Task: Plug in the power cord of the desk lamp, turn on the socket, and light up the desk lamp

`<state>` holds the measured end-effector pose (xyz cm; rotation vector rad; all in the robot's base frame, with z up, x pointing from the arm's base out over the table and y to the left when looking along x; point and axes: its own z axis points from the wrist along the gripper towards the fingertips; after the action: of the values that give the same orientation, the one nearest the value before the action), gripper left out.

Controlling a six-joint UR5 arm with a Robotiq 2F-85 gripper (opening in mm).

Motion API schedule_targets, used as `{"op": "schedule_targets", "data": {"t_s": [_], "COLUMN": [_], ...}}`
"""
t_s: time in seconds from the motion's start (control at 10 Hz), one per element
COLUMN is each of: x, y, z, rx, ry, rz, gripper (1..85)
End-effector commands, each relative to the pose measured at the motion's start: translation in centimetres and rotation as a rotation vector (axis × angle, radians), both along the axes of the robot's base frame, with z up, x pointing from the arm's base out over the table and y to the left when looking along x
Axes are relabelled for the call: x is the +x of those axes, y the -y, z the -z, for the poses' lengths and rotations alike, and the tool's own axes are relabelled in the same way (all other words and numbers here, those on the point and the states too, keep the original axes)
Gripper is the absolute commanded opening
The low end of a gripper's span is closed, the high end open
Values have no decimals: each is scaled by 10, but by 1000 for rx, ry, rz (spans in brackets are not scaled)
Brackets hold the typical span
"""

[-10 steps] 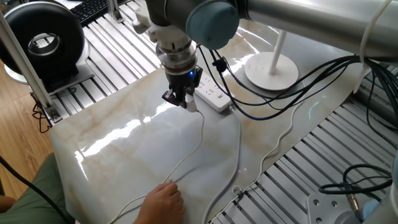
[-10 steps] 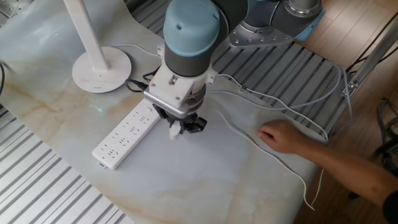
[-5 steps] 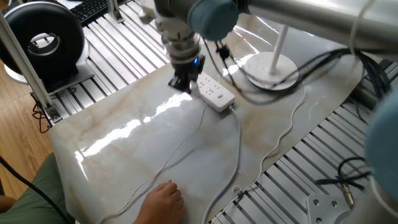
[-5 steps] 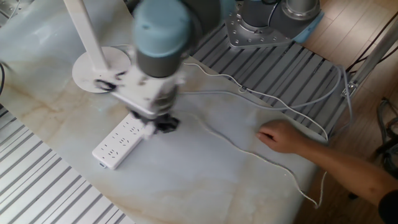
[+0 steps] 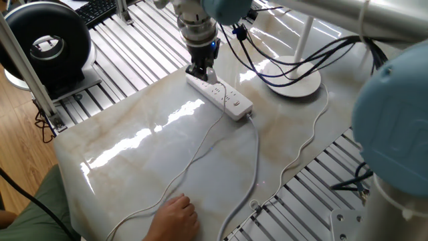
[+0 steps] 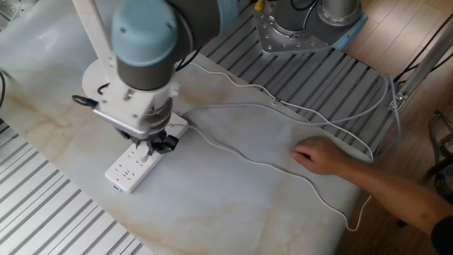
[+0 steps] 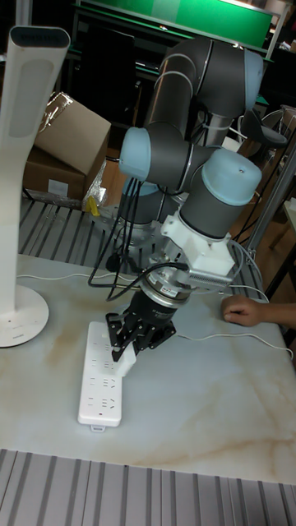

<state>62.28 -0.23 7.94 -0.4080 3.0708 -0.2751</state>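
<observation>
The socket point(image 5: 231, 102) is a long white power strip lying on the marble table; it shows again as the socket point(image 6: 127, 170) and the socket point(image 7: 99, 396). My gripper point(image 7: 123, 352) is shut on the small white plug point(image 7: 126, 364) of the power cord point(image 5: 200, 148). The plug hangs tilted over the strip's outlets, at or just above its surface. In the other views the plug shows too. Behind the strip stands the desk lamp point(image 7: 16, 316), whose round base point(image 5: 297, 86) and pole rise beside my arm.
A person's hand point(image 6: 318, 156) rests beside the thin cord near the table's front edge. The strip's thicker white cable point(image 5: 257, 161) runs off the table. A black round fan point(image 5: 47, 43) stands at the left, with slatted metal framing around the tabletop.
My gripper has carried the plug from the bare table beside the strip to above the strip's outlets, towards the lamp. The thin cord has been dragged along. The hand stays put.
</observation>
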Motion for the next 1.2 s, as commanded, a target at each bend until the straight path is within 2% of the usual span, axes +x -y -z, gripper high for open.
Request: {"op": "schedule_targets", "data": {"t_s": [0.0, 0.2, 0.3, 0.5, 0.6, 0.7, 0.8, 0.9, 1.0, 1.1], "x": [-2, -4, 9, 22, 22, 18, 10, 9, 10, 11], "y": [-12, 5, 23, 42, 48, 48, 34, 42, 31, 37], "z": [1, -1, 1, 0, -1, -2, -1, -3, -1, 2], "rx": [73, 8, -2, 15, 1, 19, 70, 39, 88, 76], "ry": [-23, -22, -4, 8, 11, 12, -6, -3, -4, 2], "rz": [108, 129, 87, 100, 131, 165, 229, 233, 271, 264], "gripper": [10, 10, 10, 10, 10, 10, 10, 10, 10, 10]}}
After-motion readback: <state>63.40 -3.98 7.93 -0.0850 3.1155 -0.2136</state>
